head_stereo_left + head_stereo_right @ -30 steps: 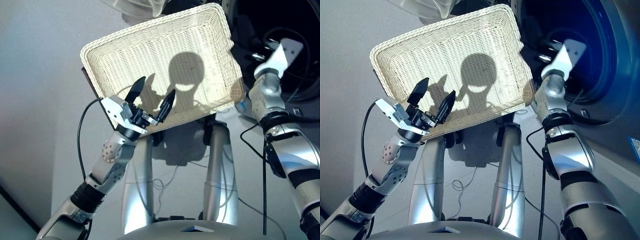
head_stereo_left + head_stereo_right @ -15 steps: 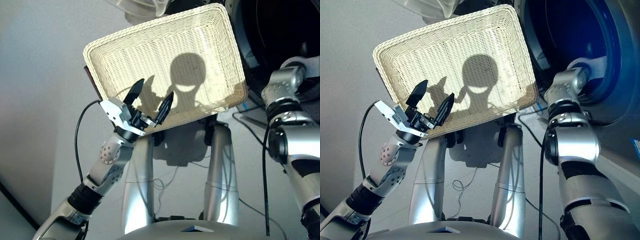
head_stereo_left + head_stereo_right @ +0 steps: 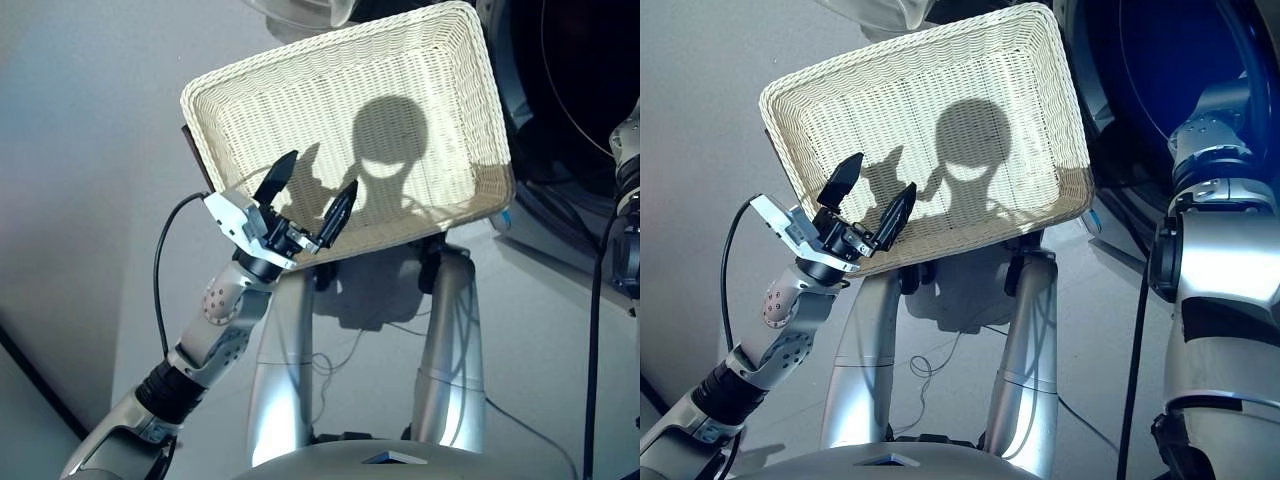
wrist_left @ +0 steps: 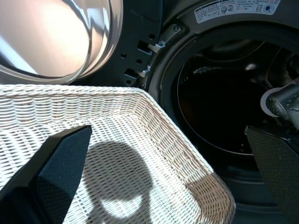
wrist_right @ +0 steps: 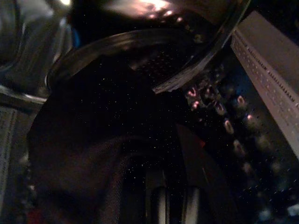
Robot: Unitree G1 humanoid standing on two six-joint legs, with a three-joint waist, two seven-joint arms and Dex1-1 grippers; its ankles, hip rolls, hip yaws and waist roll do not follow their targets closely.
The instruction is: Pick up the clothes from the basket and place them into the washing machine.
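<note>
Wicker shows bare across the whole floor of the basket (image 3: 350, 130): no garment lies in it, only shadow, so the clothes, by my reading, are out of the tray already, and a dark fold of cloth (image 5: 88, 182) fills much of the right wrist view, deep in the gloom beside perforated drum metal (image 5: 159, 58). The left gripper (image 3: 315, 200) hangs over the near rim of the basket with its two black fingers spread wide and nothing between them. The right arm (image 3: 1215, 200) reaches into the porthole of the washing machine (image 4: 224, 93), whose glass door (image 4: 56, 37) stands swung aside; the right gripper itself is out of sight in the head views, and the wrist view is too dark to say whether its fingers are parted or closed, or whether the cloth is in its grasp. The step in hand looks like the deposit of a last garment. To do it well, the cloth should go well past the door seal and onto the drum floor before any release, so that nothing trails over the lip; the arm should then come back straight along the porthole's axis, clear of the rim and of the basket's far corner just beside the opening.
</note>
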